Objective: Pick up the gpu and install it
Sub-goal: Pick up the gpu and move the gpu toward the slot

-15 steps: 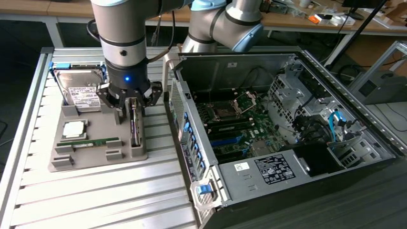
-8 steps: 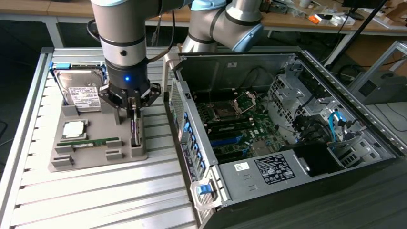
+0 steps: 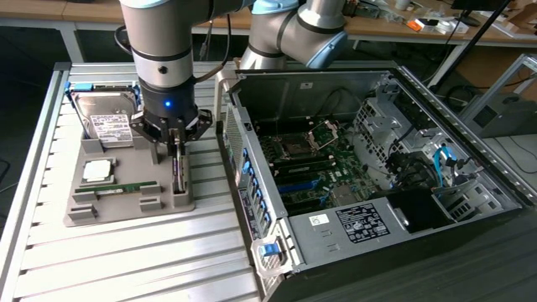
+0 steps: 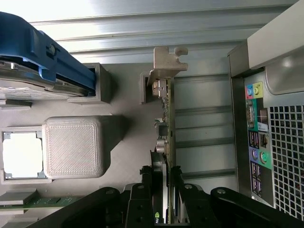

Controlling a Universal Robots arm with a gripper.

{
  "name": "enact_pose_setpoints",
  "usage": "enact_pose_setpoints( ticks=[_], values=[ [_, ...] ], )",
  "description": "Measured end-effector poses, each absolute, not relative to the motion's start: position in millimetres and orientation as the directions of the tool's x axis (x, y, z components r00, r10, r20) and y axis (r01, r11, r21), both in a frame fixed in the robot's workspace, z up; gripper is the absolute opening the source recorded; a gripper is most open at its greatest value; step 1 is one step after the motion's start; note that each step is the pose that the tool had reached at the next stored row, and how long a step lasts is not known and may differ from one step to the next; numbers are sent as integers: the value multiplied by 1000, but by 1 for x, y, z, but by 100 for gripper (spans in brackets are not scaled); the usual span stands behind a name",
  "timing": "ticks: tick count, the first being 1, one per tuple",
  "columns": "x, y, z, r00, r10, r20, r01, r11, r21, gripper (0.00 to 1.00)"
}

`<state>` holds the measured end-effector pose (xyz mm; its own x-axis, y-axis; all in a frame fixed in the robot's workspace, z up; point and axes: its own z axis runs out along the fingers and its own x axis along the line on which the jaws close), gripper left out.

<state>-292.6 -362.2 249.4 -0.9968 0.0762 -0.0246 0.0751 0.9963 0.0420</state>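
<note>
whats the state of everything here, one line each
gpu, standing on its edge in the tray slot, gripped, not yet installed
hand, closed on the gpu
hard drive, sitting in its cradle on the tray
memory stick, standing on its long edge in the tray
processor chip, lying flat in its tray pocket
computer case, side open, board inside exposed

1. Looks like a robotics lab to me: an industrial robot arm (image 3: 163, 56) works over a slatted aluminium table (image 3: 126, 251).
2. An opened-up PC case (image 3: 302, 94) and a grey parts tray (image 3: 126, 201) sit on it.
3. Cluttered wooden benches (image 3: 378, 31) with cables run along behind.
</note>
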Motion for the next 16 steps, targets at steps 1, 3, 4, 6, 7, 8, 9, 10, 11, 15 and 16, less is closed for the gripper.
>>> enact_pose_setpoints(
  ticks=[1, 3, 4, 6, 7, 8, 9, 10, 11, 15, 16],
  values=[
    [-293, -362, 249, -997, 76, -25, 75, 996, 42, 27],
    [-293, -362, 249, -997, 76, -25, 75, 996, 42, 27],
    [-293, -362, 249, -997, 76, -25, 75, 996, 42, 27],
    [-293, -362, 249, -997, 76, -25, 75, 996, 42, 27],
    [-293, -362, 249, -997, 76, -25, 75, 996, 42, 27],
    [-293, -362, 249, -997, 76, -25, 75, 996, 42, 27],
    [-293, -362, 249, -997, 76, -25, 75, 996, 42, 27],
    [-293, -362, 249, -997, 76, -25, 75, 996, 42, 27],
    [-293, -362, 249, -997, 76, -25, 75, 996, 42, 27],
    [-293, -362, 251, -997, 76, -25, 75, 996, 42, 27],
    [-293, -362, 251, -997, 76, -25, 75, 996, 42, 27]
  ],
)
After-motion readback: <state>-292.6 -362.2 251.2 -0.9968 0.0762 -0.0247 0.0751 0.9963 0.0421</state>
